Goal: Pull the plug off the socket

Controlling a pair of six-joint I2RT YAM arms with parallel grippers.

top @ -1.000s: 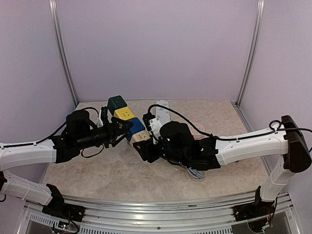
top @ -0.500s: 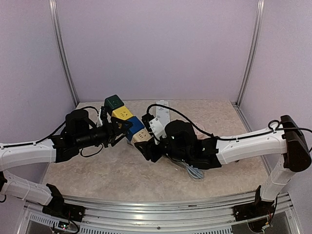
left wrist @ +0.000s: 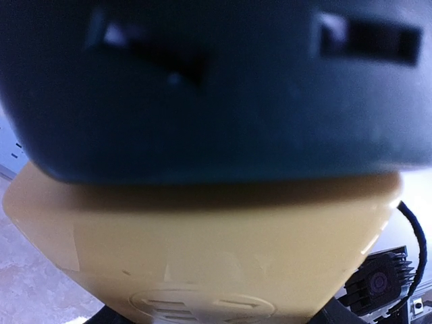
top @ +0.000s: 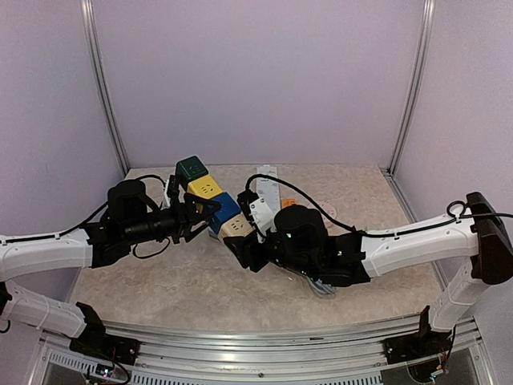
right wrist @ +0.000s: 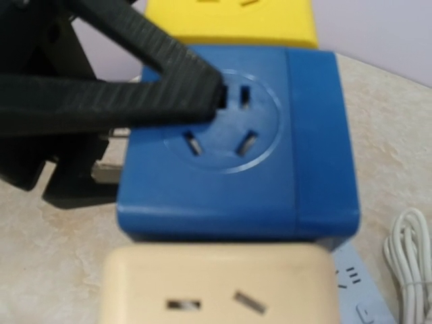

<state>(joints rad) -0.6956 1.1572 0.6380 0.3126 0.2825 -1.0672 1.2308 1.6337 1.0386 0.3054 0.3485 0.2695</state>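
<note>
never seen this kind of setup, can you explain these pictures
These are two robot arms bolted to a table. The wide picture comes from a camera above and behind them: left arm on the left, right arm on the right. The other two come from a camera on each wrist. The blocks are socket cubes set in a row: green cube, yellow cube, blue cube, beige cube. A white power strip lies behind. The left gripper is by the blue cube, the right gripper by the beige one. The right wrist picture shows a black finger of the left gripper across the blue cube. Whether either gripper holds anything is unclear.
</note>
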